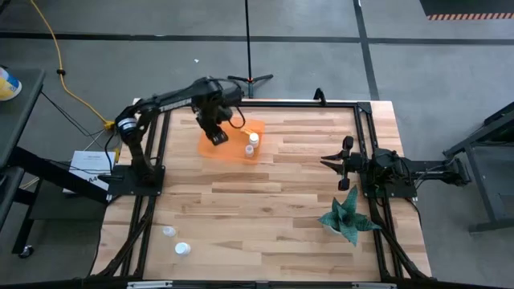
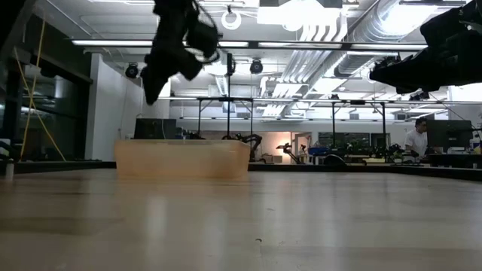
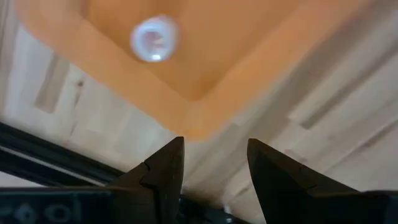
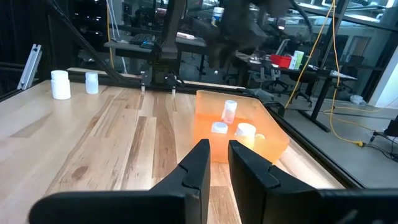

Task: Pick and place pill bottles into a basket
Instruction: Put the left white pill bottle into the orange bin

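Observation:
The orange tray lies at the table's far middle; it also shows in the low view. Three whitish capped bottles are in it. Two more bottles stand on the table near its near left corner. My left gripper hangs open and empty above the tray's left part; its wrist view looks down on a tray corner and one bottle cap. My right gripper waits at the table's right, fingers nearly together, empty.
A spiky green plant stands at the near right, just in front of my right arm. Black frame rails run along the table's left, right and far edges. Bare wood lies between the tray and the near edge.

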Available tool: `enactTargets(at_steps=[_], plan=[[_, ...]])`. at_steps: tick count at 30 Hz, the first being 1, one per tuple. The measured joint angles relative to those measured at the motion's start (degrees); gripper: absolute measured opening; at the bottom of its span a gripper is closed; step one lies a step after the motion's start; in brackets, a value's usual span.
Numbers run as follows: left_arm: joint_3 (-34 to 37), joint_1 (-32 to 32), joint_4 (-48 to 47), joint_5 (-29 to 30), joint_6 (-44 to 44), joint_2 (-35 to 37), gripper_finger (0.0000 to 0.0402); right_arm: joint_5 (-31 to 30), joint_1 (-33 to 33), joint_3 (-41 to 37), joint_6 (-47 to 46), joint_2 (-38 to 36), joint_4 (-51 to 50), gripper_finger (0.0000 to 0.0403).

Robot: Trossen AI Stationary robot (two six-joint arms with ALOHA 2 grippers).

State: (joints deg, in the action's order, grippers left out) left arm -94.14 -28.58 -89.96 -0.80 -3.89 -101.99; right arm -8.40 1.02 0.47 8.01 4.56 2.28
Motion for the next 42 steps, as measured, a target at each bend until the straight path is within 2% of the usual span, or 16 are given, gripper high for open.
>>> enactTargets(at_steps=[4, 10, 20, 26, 29, 31, 37, 42], plan=[[0.1, 8.4, -0.1, 0.2, -4.1, 3.2, 0.0211, 0.0, 0.0, 0.0, 0.0, 0.0, 0.0, 0.0047], [0.2, 24.1, 0.0, 0.2, -9.7, 4.1, 0.0211, 0.0, 0.0, 0.0, 0.0, 0.0, 0.0, 0.0052], [0.4, 48.6, -0.1, 0.2, -29.1, 3.6, 0.0211, 0.2, 0.0, 0.0, -0.2, 0.0, 0.0, 0.0047], [4.4, 61.8, -0.1, 2.1, -40.2, 3.5, 0.0212, 0.1, 0.0, 0.0, -0.3, 0.0, 0.0, 0.0052], [8.5, 64.1, -0.1, 2.9, -42.7, 3.1, 0.0212, 0.1, 0.0, 0.0, -0.3, 0.0, 0.0, 0.0051], [12.1, 64.2, 0.0, 0.6, -43.5, 3.1, 0.0212, 0.1, 0.0, 0.0, -0.3, 0.0, 0.0, 0.0049], [23.3, 62.8, 1.5, -13.8, -44.0, 3.1, 0.0212, 0.0, 0.0, 0.0, 0.0, 0.0, 0.1, 0.0048], [26.3, 61.9, 1.5, -22.4, -44.6, 3.2, 0.0212, -0.3, 0.0, 0.0, 2.6, 0.0, 0.3, 0.0052]])
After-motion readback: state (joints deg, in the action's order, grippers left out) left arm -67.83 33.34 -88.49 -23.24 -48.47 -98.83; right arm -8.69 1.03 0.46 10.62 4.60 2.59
